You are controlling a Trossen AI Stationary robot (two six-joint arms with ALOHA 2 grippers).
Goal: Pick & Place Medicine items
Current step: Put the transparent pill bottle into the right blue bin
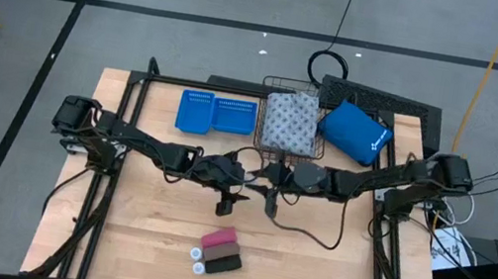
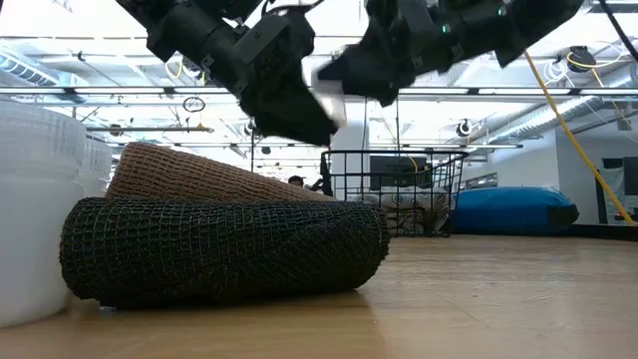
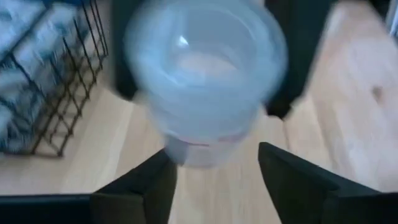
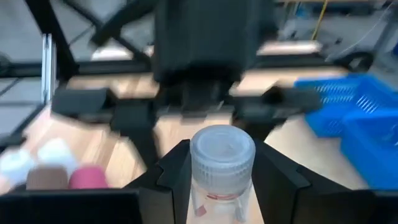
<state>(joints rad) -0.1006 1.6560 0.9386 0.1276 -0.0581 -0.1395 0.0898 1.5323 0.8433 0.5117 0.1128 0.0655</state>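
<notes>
A clear bottle [image 4: 222,171] with a ribbed cap sits pinched between the right gripper [image 4: 222,180] fingers, raised in front of the wire basket [image 1: 290,118]. The left gripper [image 3: 217,180], facing it, stands apart, holding nothing; the bottle's lower half is cut off.

Held above mid-table, clamped between the fingers of the right gripper [image 4: 222,186]: a small clear plastic bottle [image 4: 222,163] with a white ribbed cap (red-edged label low on its body). Lying together near the table's front edge: a pink oblong block [image 1: 219,240], a dark brown-black block [image 1: 225,263] touching it, and two tiny white round bottles [image 1: 195,250] just beside them. Resting in the wire basket [image 1: 312,150] at the back: a grey-white patterned soft pack [image 1: 290,121].
</notes>
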